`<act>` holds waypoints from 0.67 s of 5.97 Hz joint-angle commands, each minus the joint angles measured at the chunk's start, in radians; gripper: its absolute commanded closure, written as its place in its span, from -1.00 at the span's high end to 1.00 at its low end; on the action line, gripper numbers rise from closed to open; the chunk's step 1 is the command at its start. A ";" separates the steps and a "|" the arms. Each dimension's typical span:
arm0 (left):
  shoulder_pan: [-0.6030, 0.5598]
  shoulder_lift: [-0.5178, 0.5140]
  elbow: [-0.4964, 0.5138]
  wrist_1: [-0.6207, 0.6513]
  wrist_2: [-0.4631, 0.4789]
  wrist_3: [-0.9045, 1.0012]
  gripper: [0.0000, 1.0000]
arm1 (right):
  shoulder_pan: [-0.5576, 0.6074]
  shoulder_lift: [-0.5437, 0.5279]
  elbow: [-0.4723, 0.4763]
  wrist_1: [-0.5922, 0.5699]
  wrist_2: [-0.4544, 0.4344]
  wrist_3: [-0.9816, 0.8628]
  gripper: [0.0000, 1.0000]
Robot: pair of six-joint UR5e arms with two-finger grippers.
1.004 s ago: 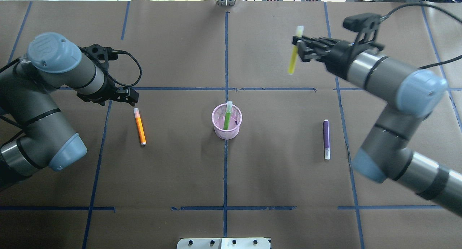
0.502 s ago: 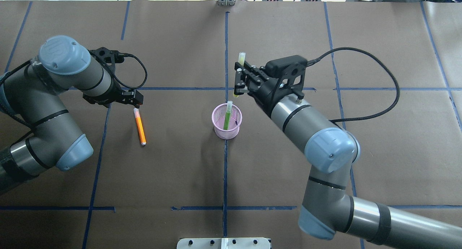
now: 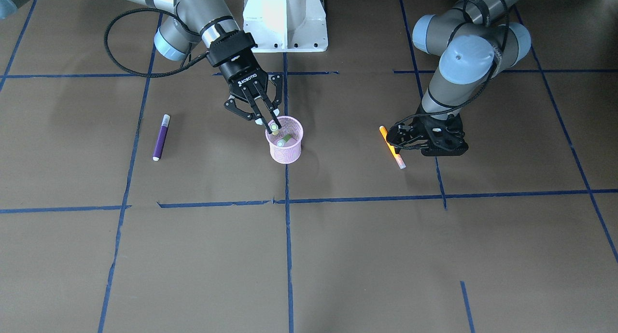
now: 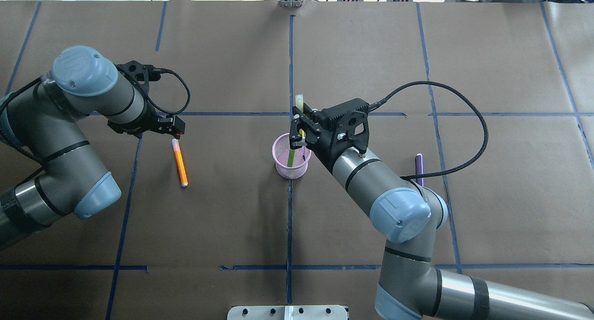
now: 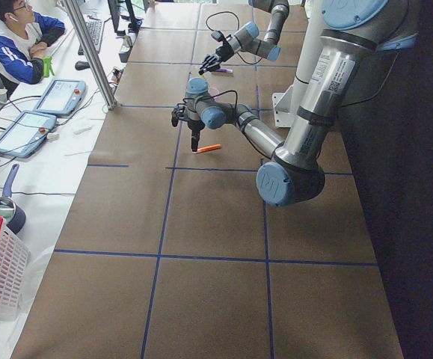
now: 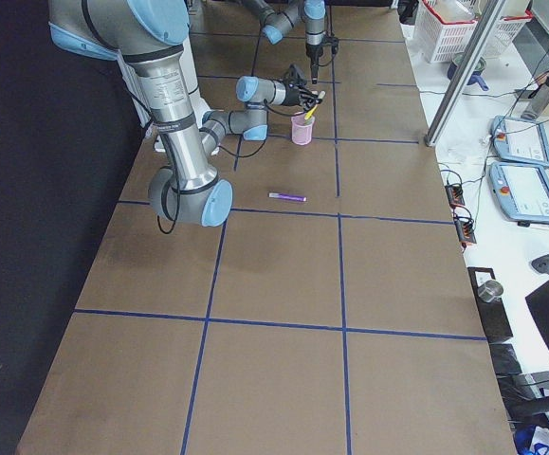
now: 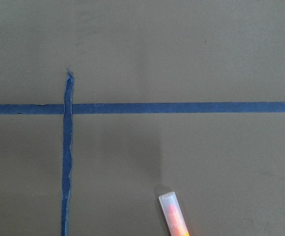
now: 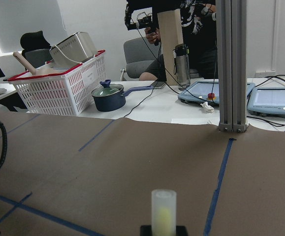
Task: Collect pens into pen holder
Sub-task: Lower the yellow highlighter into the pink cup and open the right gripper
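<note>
The brown paper-covered table (image 4: 222,218) is crossed by lines of blue tape (image 4: 289,227). The pink mesh pen holder (image 4: 283,171) stands upright at its centre, on one of the tape lines. A green pen (image 4: 290,158) leans inside it. The right gripper (image 3: 272,124) reaches over the holder's rim and is clenched on a yellow pen (image 4: 300,107). That pen is tilted with its pale cap up and its lower end at the holder's mouth, beside the green one; how deep it sits cannot be told. The right arm and its looping black cable (image 4: 468,125) stretch across the table on that side. From overhead they cover most of the purple pen (image 3: 161,138), which lies flat on the paper well apart from the holder. On the other side, the orange pen (image 4: 180,164) lies flat, also well apart from the holder. The left gripper (image 4: 174,131) hangs low just over the orange pen's capped end; its claw is spread wide. Beyond the table's far edge stand a metal post (image 8: 231,64), a white basket with a red rim (image 8: 58,86), a blue pot (image 8: 108,99) and two control tablets (image 8: 208,93), with a person behind them.
</note>
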 commanded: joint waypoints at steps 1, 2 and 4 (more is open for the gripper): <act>0.000 0.001 0.001 -0.001 0.000 0.003 1.00 | -0.031 0.009 -0.027 0.000 -0.030 -0.001 -1.00; 0.002 0.000 0.001 -0.001 0.000 0.003 1.00 | -0.033 0.022 -0.070 0.001 -0.032 -0.003 -0.95; 0.002 0.001 0.001 0.000 -0.001 0.006 1.00 | -0.038 0.024 -0.072 0.012 -0.032 0.003 0.99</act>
